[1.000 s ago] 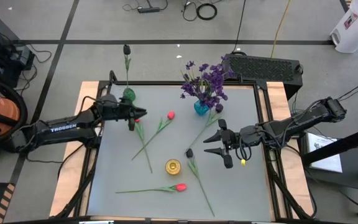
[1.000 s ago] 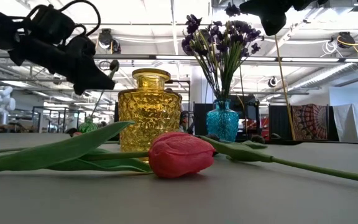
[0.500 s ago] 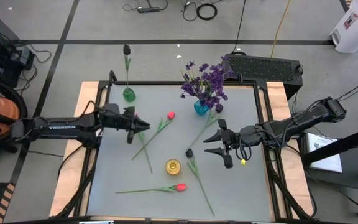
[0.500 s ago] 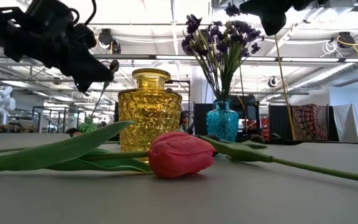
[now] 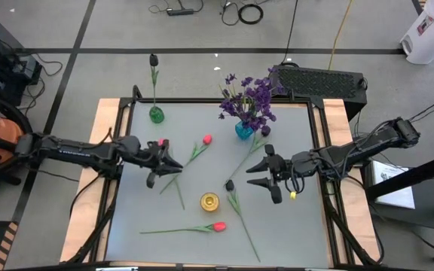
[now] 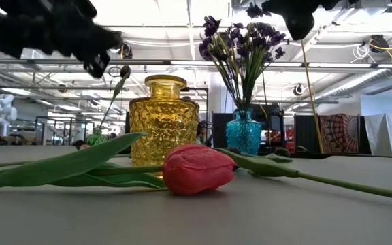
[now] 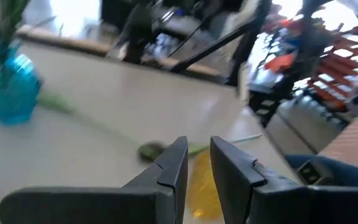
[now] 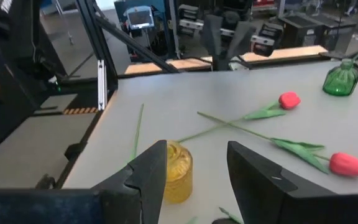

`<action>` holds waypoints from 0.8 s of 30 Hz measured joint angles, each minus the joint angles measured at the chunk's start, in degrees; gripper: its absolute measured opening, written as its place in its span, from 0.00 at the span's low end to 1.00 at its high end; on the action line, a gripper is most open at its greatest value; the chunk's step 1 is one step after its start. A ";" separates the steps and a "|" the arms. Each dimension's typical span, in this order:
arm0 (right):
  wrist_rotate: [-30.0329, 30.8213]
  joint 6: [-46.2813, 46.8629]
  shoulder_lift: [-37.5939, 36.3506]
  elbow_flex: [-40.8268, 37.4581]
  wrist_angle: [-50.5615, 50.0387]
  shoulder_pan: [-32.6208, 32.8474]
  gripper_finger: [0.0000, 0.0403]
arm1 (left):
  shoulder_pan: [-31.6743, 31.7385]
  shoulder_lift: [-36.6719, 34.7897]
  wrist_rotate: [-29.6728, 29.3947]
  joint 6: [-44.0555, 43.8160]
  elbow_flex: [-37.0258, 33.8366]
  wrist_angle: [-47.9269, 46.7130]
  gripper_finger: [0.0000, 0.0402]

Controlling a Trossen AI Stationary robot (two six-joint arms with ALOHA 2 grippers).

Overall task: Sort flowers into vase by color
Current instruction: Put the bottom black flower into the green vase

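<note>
From overhead I see my left gripper (image 5: 166, 167) over the table (image 5: 142, 218), high above the stems of two crossed flowers, one with a red-pink bud (image 5: 206, 139). My right gripper (image 5: 258, 175) hangs open right of the yellow vase (image 5: 209, 201), near a dark bud (image 5: 230, 184). The teal vase (image 5: 244, 131) holds purple blooms (image 5: 249, 96), the green vase (image 5: 156, 114) one dark tulip (image 5: 154, 59), and another red-pink tulip (image 5: 217, 226) lies at the near edge.
</note>
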 joint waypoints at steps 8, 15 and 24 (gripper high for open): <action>-2.14 8.50 0.85 0.01 -1.51 0.00 0.40 | -5.79 0.00 0.33 3.89 0.00 7.06 0.19; -3.24 16.77 5.32 0.00 -5.83 1.20 0.40 | -6.56 0.00 -2.07 4.84 0.00 6.52 0.19; -3.23 28.75 15.16 0.00 -5.88 1.92 0.40 | -6.56 0.00 -3.03 5.05 0.00 5.79 0.19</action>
